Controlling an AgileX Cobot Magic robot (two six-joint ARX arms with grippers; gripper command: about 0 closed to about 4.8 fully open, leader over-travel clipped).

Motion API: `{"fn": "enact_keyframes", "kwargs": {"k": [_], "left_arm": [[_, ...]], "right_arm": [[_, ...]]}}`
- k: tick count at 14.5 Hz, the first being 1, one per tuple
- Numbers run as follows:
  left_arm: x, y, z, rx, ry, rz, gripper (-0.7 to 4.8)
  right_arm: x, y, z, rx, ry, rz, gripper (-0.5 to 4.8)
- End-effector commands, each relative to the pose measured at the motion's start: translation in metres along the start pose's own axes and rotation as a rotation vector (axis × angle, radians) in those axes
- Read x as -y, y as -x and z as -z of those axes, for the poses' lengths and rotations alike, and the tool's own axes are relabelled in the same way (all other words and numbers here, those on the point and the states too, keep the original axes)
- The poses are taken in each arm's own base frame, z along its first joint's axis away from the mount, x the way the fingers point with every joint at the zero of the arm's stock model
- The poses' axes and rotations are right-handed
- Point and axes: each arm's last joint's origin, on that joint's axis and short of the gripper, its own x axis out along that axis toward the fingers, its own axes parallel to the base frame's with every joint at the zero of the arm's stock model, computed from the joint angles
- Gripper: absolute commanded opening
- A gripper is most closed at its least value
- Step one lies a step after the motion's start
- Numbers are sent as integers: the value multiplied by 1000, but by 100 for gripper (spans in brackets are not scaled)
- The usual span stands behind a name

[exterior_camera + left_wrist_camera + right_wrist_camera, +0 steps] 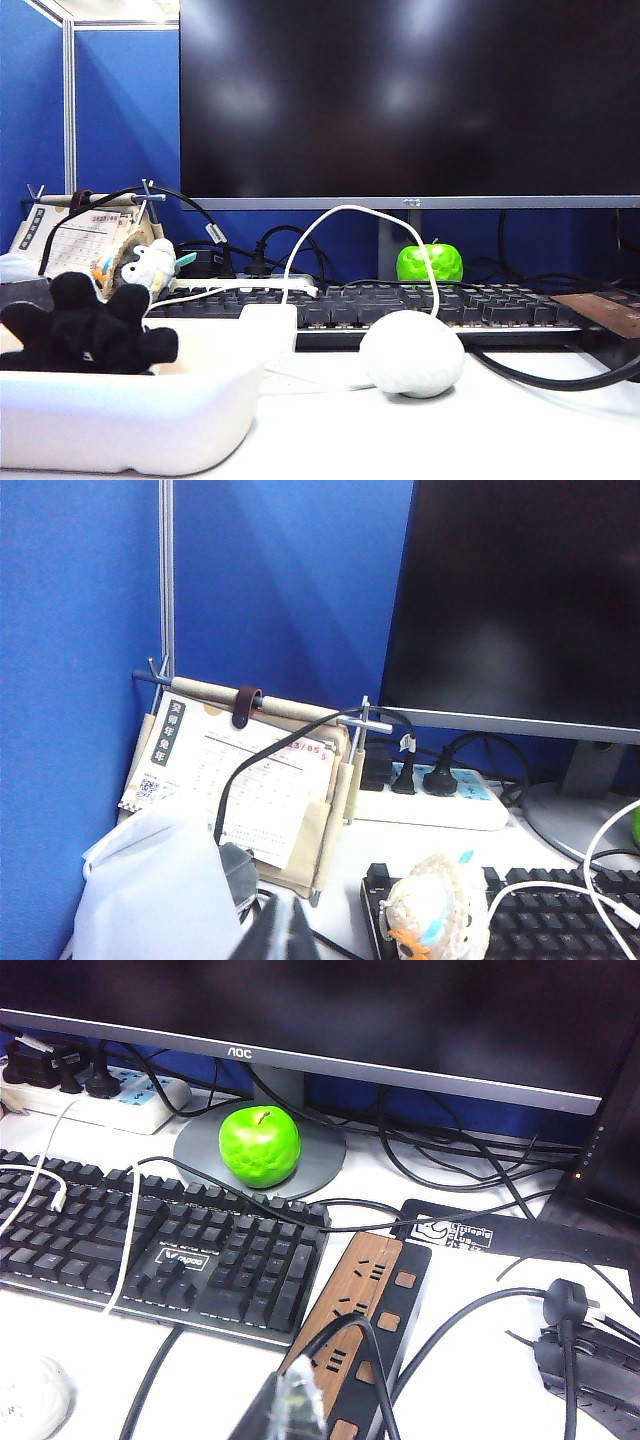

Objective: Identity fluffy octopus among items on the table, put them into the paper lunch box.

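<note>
Octopus [85, 330]: black plush, which we find lying in the white paper lunch box [130, 420] at the near left of the tabletop [480, 430]. Left claw [288, 935]: closed and empty, in front of the desk calendar [240, 780]. Right claw [290, 1410]: only its tip shows over the wooden power strip [360, 1330]; it is closed. White ball [412, 353] beside the keyboard [420, 305].

The scene is evenly and brightly lit from overhead. Soft blurred reflections of ceiling lights are seen on the dark monitor screen [410, 95]. The white brain-shaped ball [412, 353] is nearly washed out against the pale worktop [450, 430], with only faint shadow cast beneath it. Wrist views are sharp, with the nearest edge parts blurred.
</note>
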Motion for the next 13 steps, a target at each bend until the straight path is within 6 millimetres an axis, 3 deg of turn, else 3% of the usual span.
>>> {"fn": "enact_keyframes", "kwargs": {"k": [1,3,7,13], "left_arm": [[0,0,-1,14,-1,1,-2],[0,0,-1,14,-2,1,-2],[0,0,-1,12,-2,1,-2],[0,0,0,1,0,2,-2]], "right_arm": [[0,2,-4,29,36,3,-6],[-2,5,-7,124,68,8,-6],[-5,6,2,490,124,-1,-6],[1,-31,54,363,-70,-54,-6]]}}
